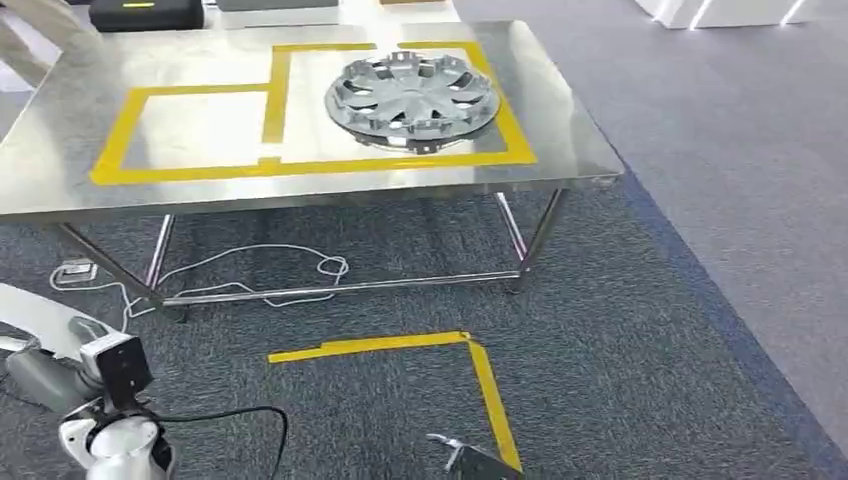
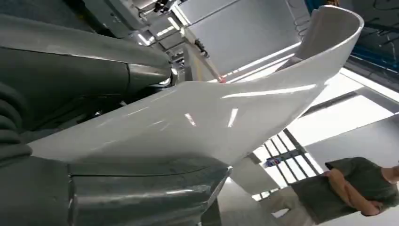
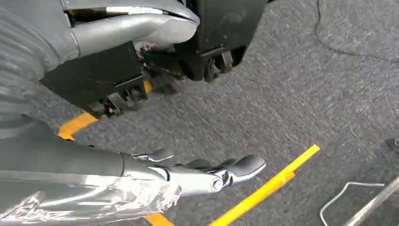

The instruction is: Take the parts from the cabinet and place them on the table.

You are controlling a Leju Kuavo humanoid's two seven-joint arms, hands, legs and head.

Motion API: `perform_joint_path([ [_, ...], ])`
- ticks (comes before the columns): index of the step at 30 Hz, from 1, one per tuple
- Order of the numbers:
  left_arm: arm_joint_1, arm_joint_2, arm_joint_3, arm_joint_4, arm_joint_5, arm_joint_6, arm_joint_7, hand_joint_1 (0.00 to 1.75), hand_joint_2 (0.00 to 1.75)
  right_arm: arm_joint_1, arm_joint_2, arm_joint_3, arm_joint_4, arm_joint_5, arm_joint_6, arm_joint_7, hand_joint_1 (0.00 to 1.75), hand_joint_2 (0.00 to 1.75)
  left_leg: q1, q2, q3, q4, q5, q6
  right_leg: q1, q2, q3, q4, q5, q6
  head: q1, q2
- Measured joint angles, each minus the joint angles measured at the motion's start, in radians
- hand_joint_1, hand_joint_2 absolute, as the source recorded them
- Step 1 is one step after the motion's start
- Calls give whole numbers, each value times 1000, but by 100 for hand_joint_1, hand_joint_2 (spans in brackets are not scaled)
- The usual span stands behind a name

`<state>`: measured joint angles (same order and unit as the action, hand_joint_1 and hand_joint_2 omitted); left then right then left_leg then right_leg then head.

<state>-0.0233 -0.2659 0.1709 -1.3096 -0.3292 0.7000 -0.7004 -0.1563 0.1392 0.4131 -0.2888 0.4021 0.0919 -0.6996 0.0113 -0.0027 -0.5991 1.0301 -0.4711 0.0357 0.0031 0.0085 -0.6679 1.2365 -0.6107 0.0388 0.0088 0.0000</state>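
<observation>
My left hand grips a glossy white curved panel, thumb on one face and fingers under the other. In the head view an end of this white panel shows at the lower left beside my left arm. My right hand hangs low over the carpet with its fingers stretched out and nothing in them; its tip shows at the bottom of the head view. A silver wheel cover lies on the steel table, inside the right-hand yellow taped box.
The left taped box on the table is bare. White cables lie under the table between its legs. A yellow tape corner marks the carpet in front of me. A person stands off to one side in the left wrist view.
</observation>
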Motion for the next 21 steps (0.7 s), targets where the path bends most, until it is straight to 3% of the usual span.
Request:
perform_joint_path([
  [1, -1, 0, 0, 0, 3, 0, 0, 175, 175, 0, 0, 0, 0, 0, 0, 0, 0, 175, 0, 0, 3, 0, -4, 0, 0, 0, -47, 70, -17, 2, 2, 0],
  [2, 0, 0, 2, 0, 4, 0, 0, 175, 175, 1, 0, 1, 1, 0, 0, 0, 0, 175, -1, -1, 10, 0, -10, 0, 0, 0, -79, 104, -10, 2, 1, 0],
  [3, -1, 0, 4, 0, 5, 0, 0, 175, 175, 1, 0, 2, 1, 0, 0, 0, 0, 175, -1, -2, 18, 0, -15, 0, -1, 0, -83, 84, 24, 1, 2, 0],
  [4, -1, 0, 5, 0, 5, 0, 0, 175, 175, 0, 0, 5, 1, 0, 0, 0, 0, 175, -1, -3, 29, 0, -23, -2, -1, 0, -63, 21, 79, -2, 2, 0],
  [6, -1, 0, 5, 0, 5, 0, 0, 175, 175, -2, 0, 8, 1, 0, 0, 0, 0, 175, 0, -3, 52, 0, -38, -6, 0, 0, 11, -163, 190, -10, 2, 0],
  [8, -2, 0, 7, 0, 5, 0, 0, 175, 175, -6, 0, 9, 2, 2, 0, 0, 0, 175, -6, -5, 49, 2, -46, -18, 6, 1, 45, -216, 165, -17, 2, 0],
  [11, -2, 0, 10, 0, 6, 0, 0, 175, 175, -5, 0, 9, 2, 3, 0, 0, 0, 175, -3, -4, 53, -8, -50, -34, 7, 5, 44, -216, 157, -31, -3, 0],
  [12, -2, 1, 10, -1, 6, 0, 0, 175, 175, -4, 1, 10, 2, 4, -1, 0, 0, 175, -1, -4, 59, -4, -60, -40, -2, 4, 60, -231, 160, -37, -5, 0],
  [13, -3, 2, 10, -1, 5, 0, 0, 175, 175, -6, 1, 11, 2, 5, -2, -1, 0, 175, -3, -3, 47, 29, -76, -42, 0, 3, 71, -236, 155, -44, -8, 0],
  [14, -3, 2, 10, -2, 5, 0, 0, 175, 175, -8, 1, 12, 2, 5, -3, -1, 0, 175, -3, -3, 15, 92, -102, -44, -1, 1, 78, -237, 151, -50, -11, 0],
  [16, 0, 3, 12, -2, 5, 0, 0, 175, 175, -9, 1, 13, 2, 5, -2, -1, 0, 175, -1, -3, -79, 246, -156, -48, 0, 1, 87, -236, 140, -54, -10, 0],
  [17, 1, 3, 13, -2, 5, 0, 0, 175, 175, -8, 1, 14, 3, 5, -2, -1, 0, 175, -1, -3, -118, 298, -163, -50, 1, 1, 93, -236, 134, -54, -10, 0],
  [18, 2, 3, 13, -2, 5, 0, 0, 175, 175, -6, 1, 14, 3, 5, -2, 0, 0, 175, 0, -3, -132, 299, -138, -51, 0, 2, 101, -236, 129, -54, -10, 0],
  [19, 2, 3, 13, -2, 5, 0, 0, 175, 175, -5, 1, 14, 3, 5, -2, 0, 0, 175, 0, -2, -123, 260, -91, -51, 0, 3, 112, -236, 122, -53, -11, 0],
  [21, 2, 3, 13, -2, 5, 0, 0, 175, 175, -5, 2, 15, 3, 5, -2, 0, 0, 175, 1, -1, -61, 96, 29, -49, -1, 4, 136, -235, 105, -47, -11, 0],
])
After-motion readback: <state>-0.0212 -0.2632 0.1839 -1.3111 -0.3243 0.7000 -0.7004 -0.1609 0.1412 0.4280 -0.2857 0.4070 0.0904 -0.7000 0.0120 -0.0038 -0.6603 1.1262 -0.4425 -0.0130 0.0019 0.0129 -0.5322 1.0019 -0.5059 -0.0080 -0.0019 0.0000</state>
